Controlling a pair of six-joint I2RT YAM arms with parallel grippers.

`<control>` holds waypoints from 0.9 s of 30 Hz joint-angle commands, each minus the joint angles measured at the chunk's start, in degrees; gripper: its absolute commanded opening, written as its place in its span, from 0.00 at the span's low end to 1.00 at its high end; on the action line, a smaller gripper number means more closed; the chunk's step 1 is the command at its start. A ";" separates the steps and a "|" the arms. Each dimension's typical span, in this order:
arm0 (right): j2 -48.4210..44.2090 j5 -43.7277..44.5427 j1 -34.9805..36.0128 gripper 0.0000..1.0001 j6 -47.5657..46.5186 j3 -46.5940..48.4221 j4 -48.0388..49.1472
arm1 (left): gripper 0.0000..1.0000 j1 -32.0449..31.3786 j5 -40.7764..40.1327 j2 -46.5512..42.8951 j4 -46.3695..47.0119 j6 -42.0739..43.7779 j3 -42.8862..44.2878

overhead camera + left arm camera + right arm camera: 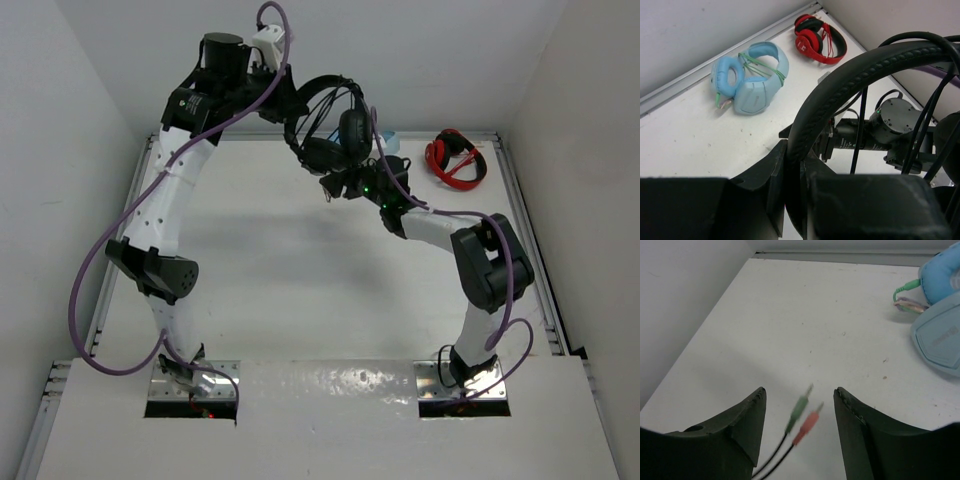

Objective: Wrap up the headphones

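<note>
The black headphones hang in the air at the back of the table. My left gripper is shut on their padded headband, which is clamped between the jaws of that gripper. Thin black cable runs down across the band. Just below the earcups my right gripper is open. In the right wrist view the cable's green plug and red plug hang blurred and loose between the spread fingers of the right gripper, touching neither.
Red-and-black headphones lie at the back right corner. Light-blue headphones with a green cable lie beside them near the back wall, also close to my right gripper. White walls enclose the table on three sides.
</note>
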 commanded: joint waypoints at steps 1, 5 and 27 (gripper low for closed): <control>0.28 0.22 0.43 0.55 -0.39 0.16 1.04 | 0.00 -0.14 0.38 -3.11 5.24 -2.92 3.76; 0.02 3.29 0.25 0.56 0.39 1.47 -5.54 | 0.00 -0.14 -0.59 -3.11 4.89 -2.31 3.85; -3.67 25.01 -5.19 0.67 -5.84 11.06 -25.87 | 0.00 -0.14 -1.81 -3.55 4.10 -2.39 5.17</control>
